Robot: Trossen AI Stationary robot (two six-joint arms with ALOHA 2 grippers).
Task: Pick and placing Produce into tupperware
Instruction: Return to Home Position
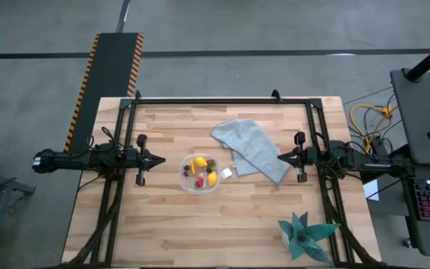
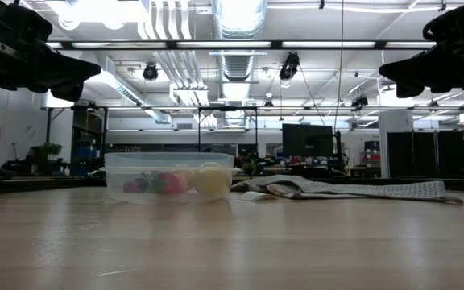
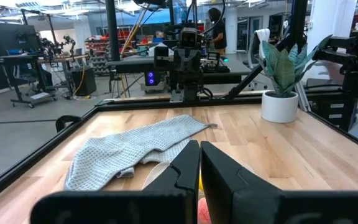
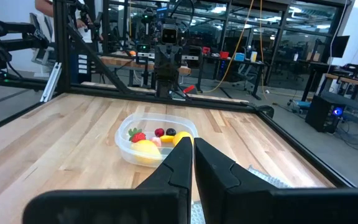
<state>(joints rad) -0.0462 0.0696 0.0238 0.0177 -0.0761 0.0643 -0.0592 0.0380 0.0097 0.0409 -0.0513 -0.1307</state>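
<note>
The clear tupperware (image 1: 201, 172) stands mid-table on its base, with the produce inside: yellow lemons (image 1: 198, 162), red berries (image 4: 137, 136) and dark round ones (image 4: 170, 132). In the low view the tupperware (image 2: 170, 177) shows the produce through its wall. My left gripper (image 1: 163, 159) hangs shut above the table's left side, pointing level at the tupperware. My right gripper (image 1: 278, 158) hangs shut above the table's right side, over the edge of the grey-blue cloth (image 1: 251, 147). Neither touches anything.
The grey-blue cloth lies spread flat from the middle toward the far right. A small white tag (image 1: 225, 173) lies beside the tupperware. A teal spiky plant (image 1: 303, 235) in a white pot stands at the near right corner. Bare wood (image 1: 125, 217) lies near left.
</note>
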